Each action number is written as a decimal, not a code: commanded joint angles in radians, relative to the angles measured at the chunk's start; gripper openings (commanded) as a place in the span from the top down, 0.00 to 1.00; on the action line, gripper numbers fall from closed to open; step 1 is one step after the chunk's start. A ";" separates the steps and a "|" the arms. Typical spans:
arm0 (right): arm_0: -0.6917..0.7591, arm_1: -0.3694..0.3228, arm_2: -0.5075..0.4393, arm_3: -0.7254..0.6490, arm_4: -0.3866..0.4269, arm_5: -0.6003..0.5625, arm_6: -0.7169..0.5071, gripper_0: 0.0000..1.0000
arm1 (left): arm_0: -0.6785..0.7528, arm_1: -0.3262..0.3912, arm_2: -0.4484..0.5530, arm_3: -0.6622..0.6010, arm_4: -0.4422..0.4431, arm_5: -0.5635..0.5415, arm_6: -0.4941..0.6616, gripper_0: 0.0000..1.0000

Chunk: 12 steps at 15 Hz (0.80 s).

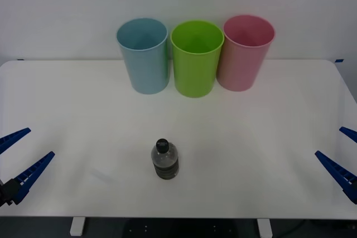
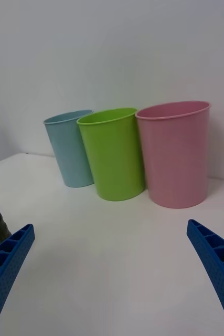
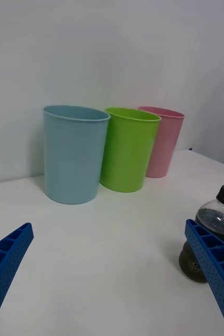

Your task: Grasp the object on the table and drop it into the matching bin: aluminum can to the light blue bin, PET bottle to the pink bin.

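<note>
1. The PET bottle (image 1: 165,160) stands upright on the table (image 1: 268,154), near the front edge and about in the middle between the two sides. It has a black cap and a darker lower half.
2. The left pincer (image 1: 15,157) is at the left front edge of the table, well apart from the bottle, and its blue fingers are spread open with nothing between them. In the left wrist view the bottle (image 3: 211,233) appears just behind one finger (image 3: 212,265).
3. The right pincer (image 1: 340,157) is at the right front edge, also well apart from the bottle, with its fingers wide apart and holding nothing.
4. At the back of the table three bins stand in a row, close to each other: the light blue bin (image 1: 143,54), a lime green bin (image 1: 196,58) and the pink bin (image 1: 245,52).
5. The table is white and flat, and behind it is a plain white wall (image 1: 61,4).
</note>
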 commanded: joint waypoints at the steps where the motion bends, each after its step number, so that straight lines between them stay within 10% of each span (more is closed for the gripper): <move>1: -0.002 0.000 -0.009 0.004 -0.004 0.002 0.000 0.00 | 0.000 0.000 0.000 0.000 0.000 0.000 0.000 0.00; 12: -0.010 -0.134 0.192 -0.008 -0.081 0.047 0.026 0.00 | 0.000 0.000 0.000 0.000 0.000 0.000 0.000 0.00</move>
